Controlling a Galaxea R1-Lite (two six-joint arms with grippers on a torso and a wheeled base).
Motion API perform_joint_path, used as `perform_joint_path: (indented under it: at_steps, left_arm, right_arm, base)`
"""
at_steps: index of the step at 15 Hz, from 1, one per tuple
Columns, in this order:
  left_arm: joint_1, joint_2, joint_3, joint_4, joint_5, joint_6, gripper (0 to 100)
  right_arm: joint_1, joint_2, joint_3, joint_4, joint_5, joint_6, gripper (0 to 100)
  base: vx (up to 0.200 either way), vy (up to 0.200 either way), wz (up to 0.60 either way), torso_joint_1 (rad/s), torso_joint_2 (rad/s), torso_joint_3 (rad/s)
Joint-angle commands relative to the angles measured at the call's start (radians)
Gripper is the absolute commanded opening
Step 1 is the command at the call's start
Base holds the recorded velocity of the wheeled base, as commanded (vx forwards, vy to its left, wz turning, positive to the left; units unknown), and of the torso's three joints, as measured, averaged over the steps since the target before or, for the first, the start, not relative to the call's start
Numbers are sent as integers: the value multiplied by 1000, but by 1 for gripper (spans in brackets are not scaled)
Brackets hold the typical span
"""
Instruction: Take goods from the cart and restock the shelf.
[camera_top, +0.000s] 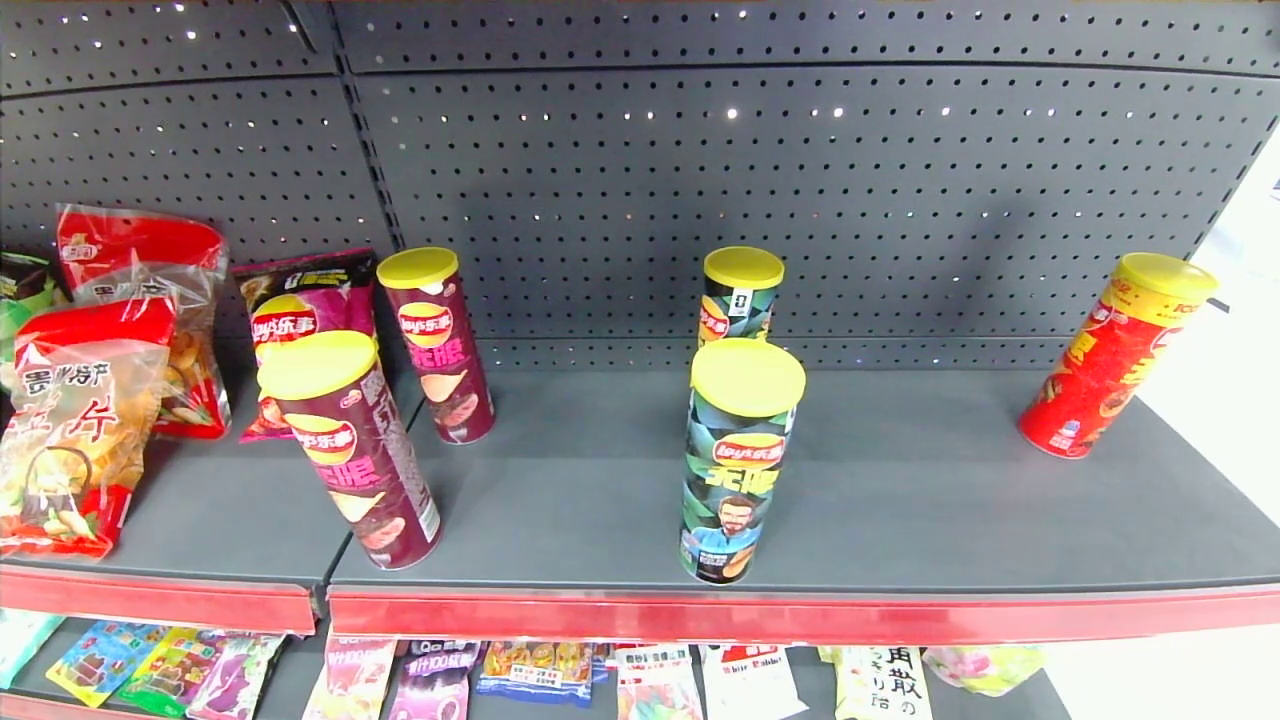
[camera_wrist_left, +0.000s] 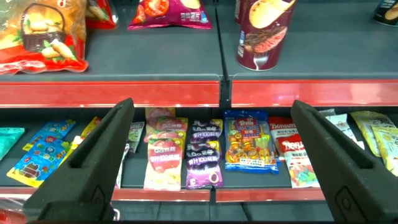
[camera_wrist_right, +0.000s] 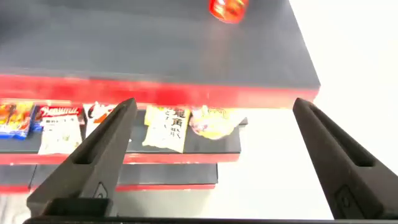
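The grey shelf (camera_top: 560, 500) with a red front strip carries several yellow-lidded chip cans. Two maroon cans (camera_top: 350, 450) (camera_top: 437, 343) stand at the left, two dark green cans (camera_top: 738, 460) (camera_top: 738, 295) in the middle, and a red can (camera_top: 1115, 355) at the far right. My left gripper (camera_wrist_left: 211, 104) is open and holds nothing; it faces the shelf's red front edge below the front maroon can (camera_wrist_left: 261, 37). My right gripper (camera_wrist_right: 214, 102) is also open and holds nothing. It faces the shelf's right end, with the red can (camera_wrist_right: 228, 9) far beyond it.
Snack bags (camera_top: 80, 430) crowd the shelf's left end, with a purple bag (camera_top: 300, 320) behind the maroon cans. A lower shelf holds rows of small packets (camera_top: 540, 670) (camera_wrist_left: 202, 155). Bare shelf surface lies between the green cans and the red can. The shelf ends at the right (camera_wrist_right: 308, 81).
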Motion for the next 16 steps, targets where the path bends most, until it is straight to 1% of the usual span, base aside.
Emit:
perform_joint_path:
  at_steps: [1, 2, 3, 5, 6, 7, 8, 9, 10, 12, 16]
  left_arm:
    - [0, 1, 0, 0, -9, -1, 100]
    - [0, 1, 0, 0, -20, -1, 100]
    - [0, 1, 0, 0, -20, -3, 100]
    - [0, 1, 0, 0, -20, -4, 100]
    - [0, 1, 0, 0, -20, -3, 100]
    - [0, 0, 0, 0, -20, -1, 100]
    - [0, 0, 0, 0, -20, -1, 100]
    - [0, 0, 0, 0, -20, -1, 100]
    - [0, 0, 0, 0, -20, -1, 100]
    - [0, 0, 0, 0, -20, -1, 100]
    - [0, 0, 0, 0, -20, -1, 100]
  right_arm:
    - [-52, -247, 119, 40, 5, -2, 100]
    - [-67, -285, 178, 36, -28, -5, 100]
    - [-83, -283, 199, 33, -54, -7, 100]
    - [-133, -257, 207, 33, -59, 1, 100]
    - [-146, -245, 218, 11, 1, 24, 100]
    - [-118, -270, 242, -30, 122, 2, 100]
    - [-121, -268, 293, -136, 174, -18, 100]
    - [-121, -268, 356, -282, 194, -2, 100]
    - [-123, -267, 380, -328, 199, 61, 100]
    - [-123, -268, 400, -325, 180, 116, 100]
    - [-123, -267, 400, -315, 196, 113, 100]
  base:
    - [0, 0, 0, 0, 0, 0]
    - [0, 0, 0, 0, 0, 0]
    - [0, 0, 0, 0, 0, 0]
    - [0, 0, 0, 0, 0, 0]
    - [0, 0, 0, 0, 0, 0]
    - [0, 0, 0, 0, 0, 0]
    - [0, 0, 0, 0, 0, 0]
    - [0, 0, 0, 0, 0, 0]
    - [0, 0, 0, 0, 0, 0]
    - [0, 0, 0, 0, 0, 0]
    - [0, 0, 0, 0, 0, 0]
